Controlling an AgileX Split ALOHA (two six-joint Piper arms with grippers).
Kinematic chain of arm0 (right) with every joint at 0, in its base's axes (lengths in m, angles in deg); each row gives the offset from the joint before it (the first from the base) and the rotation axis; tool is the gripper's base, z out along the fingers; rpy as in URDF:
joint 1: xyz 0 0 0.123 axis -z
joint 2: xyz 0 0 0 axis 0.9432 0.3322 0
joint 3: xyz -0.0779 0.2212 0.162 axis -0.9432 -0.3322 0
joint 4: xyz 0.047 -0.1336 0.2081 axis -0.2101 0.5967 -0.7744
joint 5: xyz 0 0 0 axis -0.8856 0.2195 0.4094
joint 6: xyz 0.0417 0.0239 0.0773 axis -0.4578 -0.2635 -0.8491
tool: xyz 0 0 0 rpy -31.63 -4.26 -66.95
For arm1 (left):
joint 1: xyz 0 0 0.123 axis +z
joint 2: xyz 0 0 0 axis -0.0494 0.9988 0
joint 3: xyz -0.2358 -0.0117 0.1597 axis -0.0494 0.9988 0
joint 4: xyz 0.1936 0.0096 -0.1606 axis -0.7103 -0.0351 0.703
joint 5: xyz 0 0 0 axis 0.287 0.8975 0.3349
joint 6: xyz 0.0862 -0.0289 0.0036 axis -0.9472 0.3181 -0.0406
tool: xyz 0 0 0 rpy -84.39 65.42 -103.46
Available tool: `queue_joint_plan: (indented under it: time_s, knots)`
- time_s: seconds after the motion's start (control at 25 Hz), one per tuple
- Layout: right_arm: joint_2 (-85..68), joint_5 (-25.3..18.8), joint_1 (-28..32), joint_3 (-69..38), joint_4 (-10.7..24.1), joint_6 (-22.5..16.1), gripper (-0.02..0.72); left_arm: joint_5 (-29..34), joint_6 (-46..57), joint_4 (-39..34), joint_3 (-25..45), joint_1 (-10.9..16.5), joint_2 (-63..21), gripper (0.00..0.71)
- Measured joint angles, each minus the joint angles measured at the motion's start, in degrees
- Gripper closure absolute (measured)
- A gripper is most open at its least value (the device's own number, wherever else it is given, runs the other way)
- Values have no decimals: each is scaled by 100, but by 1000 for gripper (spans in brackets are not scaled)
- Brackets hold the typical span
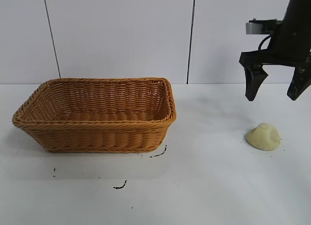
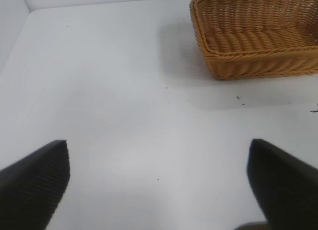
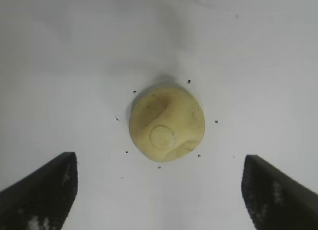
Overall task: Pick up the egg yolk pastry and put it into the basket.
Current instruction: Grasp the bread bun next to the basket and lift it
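Pale cream-yellow, the egg yolk pastry [image 1: 263,136] lies on the desk [image 1: 209,186] directly below the right pincer [image 1: 276,90], which hangs in the air above it with its two dark fingers spread wide and nothing between them. In the right wrist view the pastry [image 3: 166,123] sits centred in the gap ahead of the fingers [image 3: 42,190], apart from both, a round dimple pressed into its top and small dark crumbs scattered around it. The desk is white and matte, with a few black marks just in front of the basket [image 1: 97,115]; behind it stands a white panelled wall [image 1: 121,35] with thin dark seams. The orange-brown wicker basket stands well to the side of the pastry, upright, its woven inside bare. The left pincer [image 2: 159,185] is also wide open and holding nothing, over bare desk off from the basket [image 2: 256,36].
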Motion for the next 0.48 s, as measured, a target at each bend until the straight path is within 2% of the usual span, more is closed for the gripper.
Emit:
queue_joint_plan:
  time_s: [0.36,0.48]
  knots:
    - [361,192,0,0,0,-42,62,0,0,0,0,0,0,14]
    - [373,222,0,4,0,-42,118,0,0,0,0,0,0,14]
